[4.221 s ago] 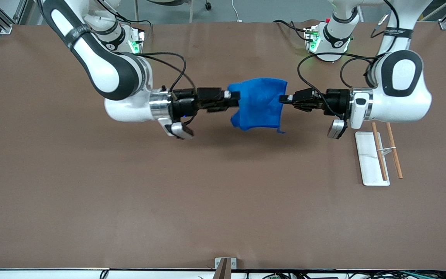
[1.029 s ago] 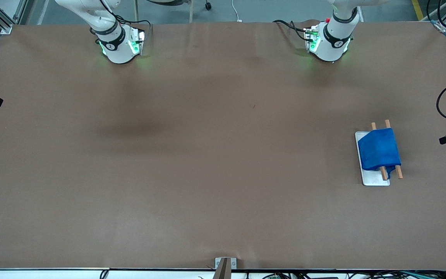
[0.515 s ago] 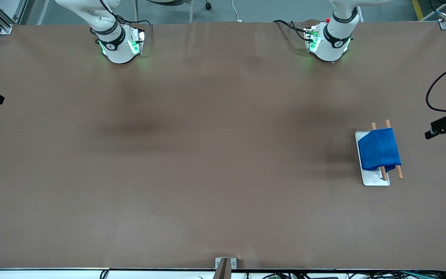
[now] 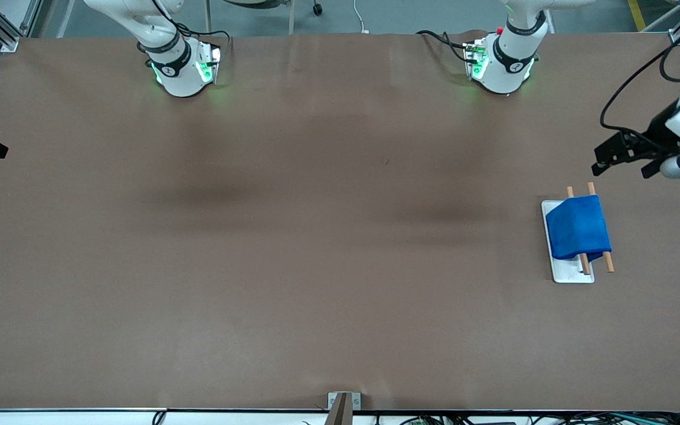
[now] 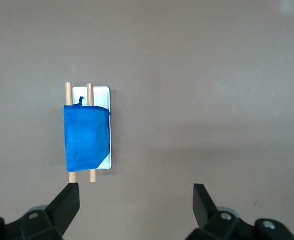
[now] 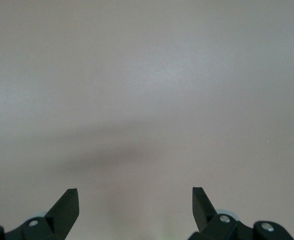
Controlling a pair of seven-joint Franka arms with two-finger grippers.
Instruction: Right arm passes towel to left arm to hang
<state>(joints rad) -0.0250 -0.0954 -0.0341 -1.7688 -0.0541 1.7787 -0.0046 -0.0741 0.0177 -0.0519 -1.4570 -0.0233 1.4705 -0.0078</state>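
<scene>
Draping over two parallel wooden dowels (image 4: 608,260) on a flat white rectangular rack (image 4: 570,274), the soft bright blue cloth towel (image 4: 577,228) ran lengthwise along them, pointing toward the front camera. The left arm's black two-finger gripper (image 4: 620,161) hung over bare brown table (image 4: 316,265) beside the rack, fingers spread, empty. The right gripper (image 6: 135,200) stood equally spread over table well apart from the rack.

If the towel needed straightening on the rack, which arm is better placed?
Probably left: its open hand hovers by the rack and towel; the right hand, open, sits at the table's other end.
</scene>
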